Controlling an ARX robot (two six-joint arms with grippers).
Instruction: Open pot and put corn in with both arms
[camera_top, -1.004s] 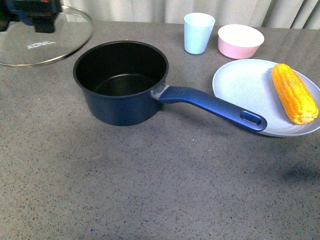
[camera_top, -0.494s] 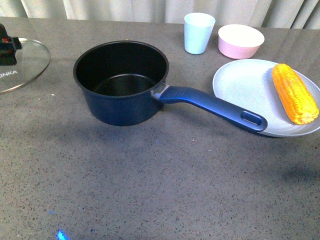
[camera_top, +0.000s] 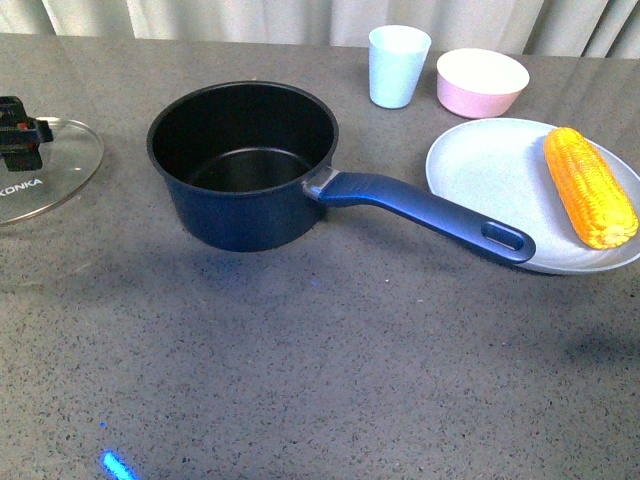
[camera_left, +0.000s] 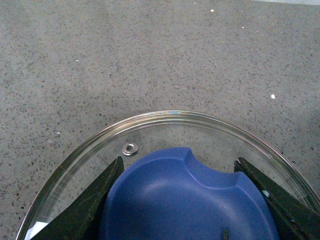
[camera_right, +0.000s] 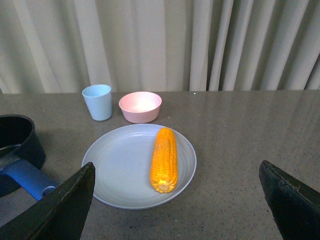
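The corn (camera_top: 589, 187) lies on a pale blue plate (camera_top: 480, 185) by the right edge of the table (camera_top: 320, 380). The pot (camera_top: 245, 165) stands open left of centre, its handle reaching toward the plate. The cob looks stiff and light, and its kernel rows should give grip. It is round enough to roll, so a hold across its middle seems best. The right gripper (camera_right: 176, 167) hangs near it with its fingers spread wide and empty. The left gripper (camera_left: 178, 162) is closed on the blue knob of the glass lid (camera_top: 50, 175) at the left edge. The surface is grey speckled stone. A cup (camera_top: 398, 65) and a pink bowl (camera_top: 482, 82) stand near the far edge, with a pale curtain (camera_right: 160, 45) behind.
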